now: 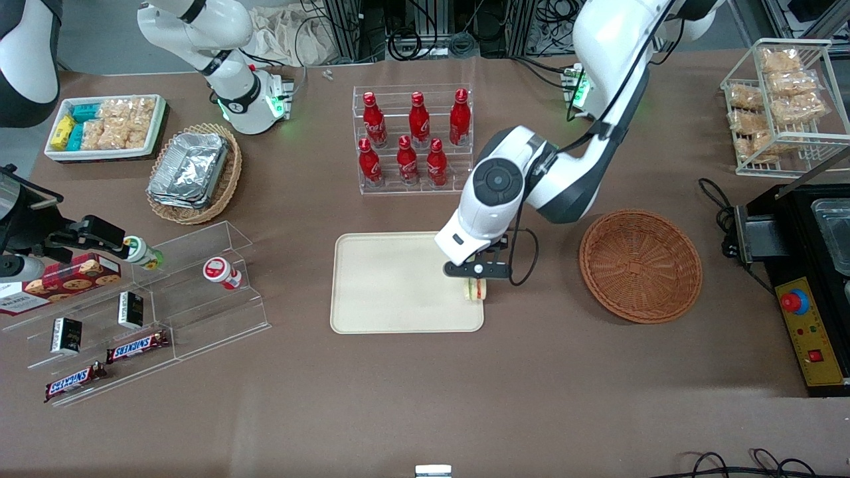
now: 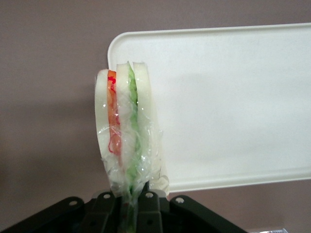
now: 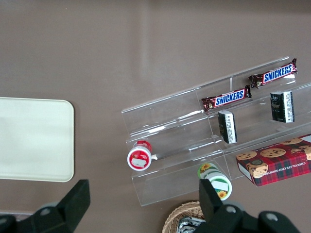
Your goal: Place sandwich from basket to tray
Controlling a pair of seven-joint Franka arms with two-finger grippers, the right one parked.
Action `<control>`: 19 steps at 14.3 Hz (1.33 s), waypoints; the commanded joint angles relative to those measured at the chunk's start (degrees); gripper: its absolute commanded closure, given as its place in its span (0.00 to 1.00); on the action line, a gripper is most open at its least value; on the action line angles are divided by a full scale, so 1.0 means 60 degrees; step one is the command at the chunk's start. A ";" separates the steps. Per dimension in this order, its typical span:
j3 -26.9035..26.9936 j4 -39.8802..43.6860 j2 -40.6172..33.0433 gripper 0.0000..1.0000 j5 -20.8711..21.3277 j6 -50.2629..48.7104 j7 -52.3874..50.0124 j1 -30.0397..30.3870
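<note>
My left gripper (image 1: pixel 476 282) is shut on the sandwich (image 1: pixel 475 290), a wrapped wedge of pale bread with red, orange and green layers, also in the left wrist view (image 2: pixel 127 131). It holds the sandwich just above the edge of the cream tray (image 1: pixel 392 285) that is nearest the basket; the tray also shows in the left wrist view (image 2: pixel 233 107) and the right wrist view (image 3: pixel 34 138). The reddish-brown wicker basket (image 1: pixel 640 265) stands beside the tray toward the working arm's end of the table and holds nothing.
A clear rack of red bottles (image 1: pixel 412 136) stands farther from the front camera than the tray. A clear stepped shelf with snacks (image 1: pixel 143 312) and a tan basket of foil trays (image 1: pixel 194 171) lie toward the parked arm's end. A black machine (image 1: pixel 807 265) is beside the wicker basket.
</note>
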 commanded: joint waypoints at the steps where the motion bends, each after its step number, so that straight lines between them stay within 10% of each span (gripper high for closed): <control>1: 0.0122 0.0368 0.0759 1.00 -0.0002 0.0698 -0.0066 -0.0251; 8: 0.0122 0.0339 0.1361 0.93 -0.0134 0.1273 -0.0022 -0.0251; 10: 0.0122 0.0310 0.1375 0.11 -0.0134 0.1215 -0.0037 -0.0266; 11: 0.0122 0.0251 0.1376 0.01 -0.0119 0.1200 -0.0037 -0.0324; 19: 0.0239 0.0251 -0.0379 0.00 -0.0119 -0.1475 -0.0447 -0.0018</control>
